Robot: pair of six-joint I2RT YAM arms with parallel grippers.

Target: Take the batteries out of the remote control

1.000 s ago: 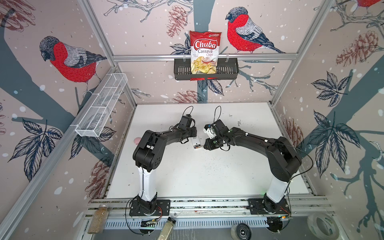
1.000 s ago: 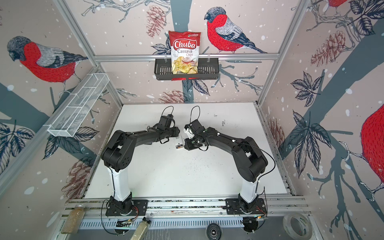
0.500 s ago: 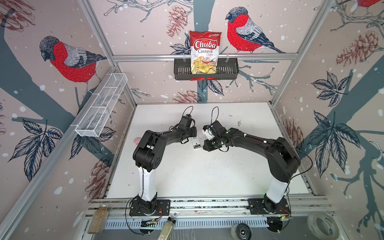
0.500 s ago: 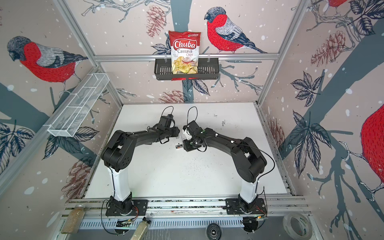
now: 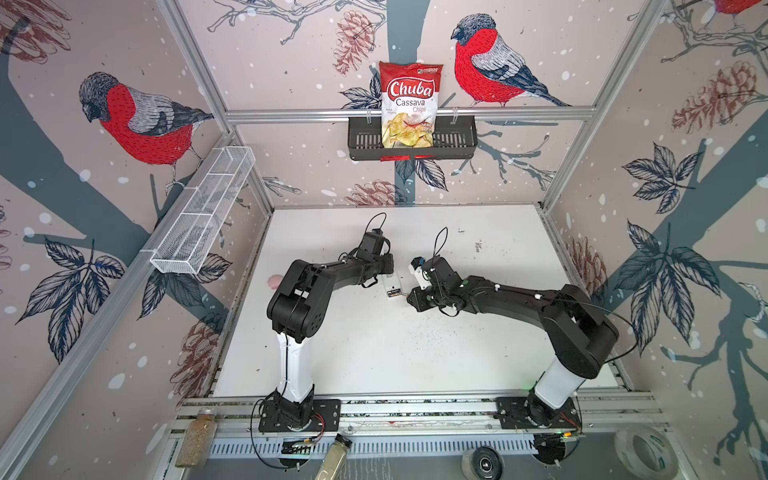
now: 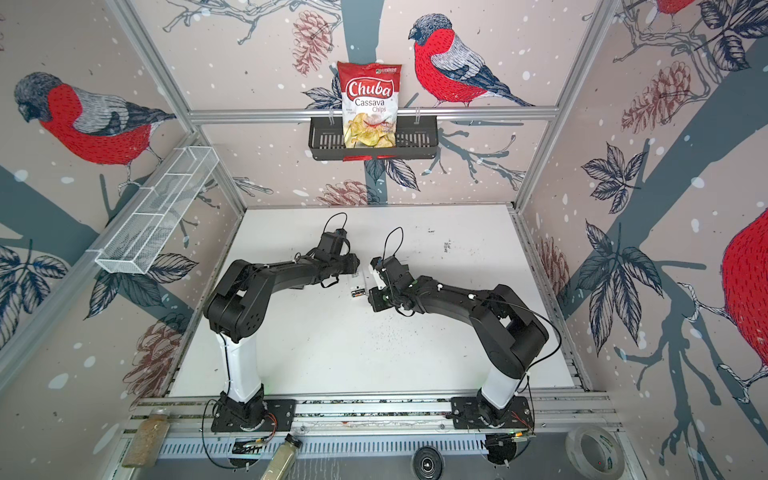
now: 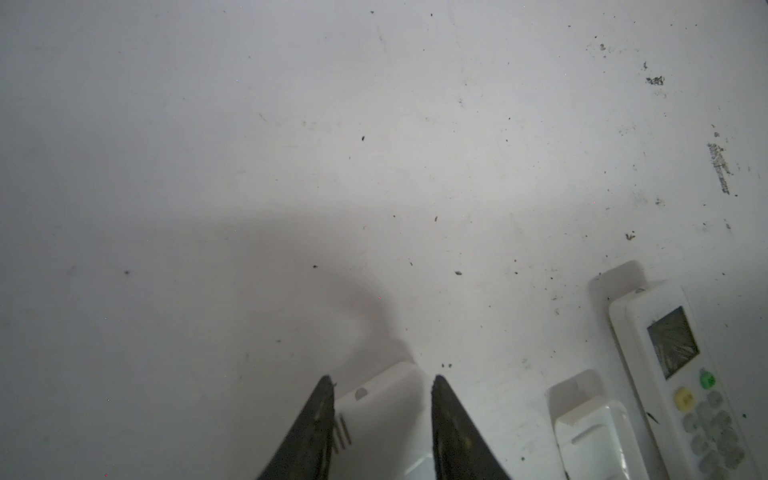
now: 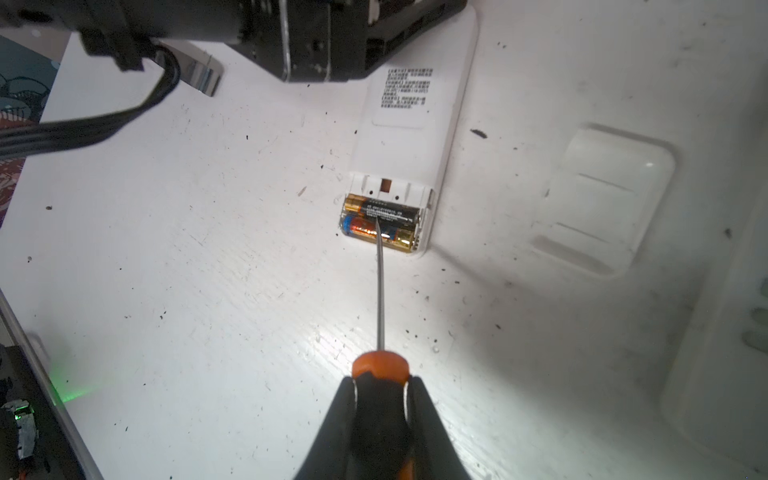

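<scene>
Right gripper [image 8: 380,386] is clamped narrowly on the black handle of a screwdriver [image 8: 379,291] just behind its orange collar; the thin round steel shaft runs straight out, and its tip crosses the nearer cell to rest on the farther one.

Left gripper [image 7: 382,379] has its two tapered black fingers pressed against either side of the remote control [image 8: 411,137], holding its far end; the body is smooth, glossy white plastic with rounded corners, lying face down with a printed label showing.

Its end compartment stands open; the batteries [image 8: 380,220] lie in it side by side, crosswise to the body. Two cylinders show: one black with a gold end, the other glinting blue, orange and gold.

A white battery cover [image 8: 602,199], rounded and ribbed, lies loose beside the remote; a second remote [image 7: 681,374] lies face up beyond it, showing a grey display and coloured buttons.

The table [image 7: 249,124] is matt white, scuffed and flecked with dark grit.

Compared with a second ago, the right wrist has swung toward the front of the table and dropped a little; the left arm has not moved noticeably.
</scene>
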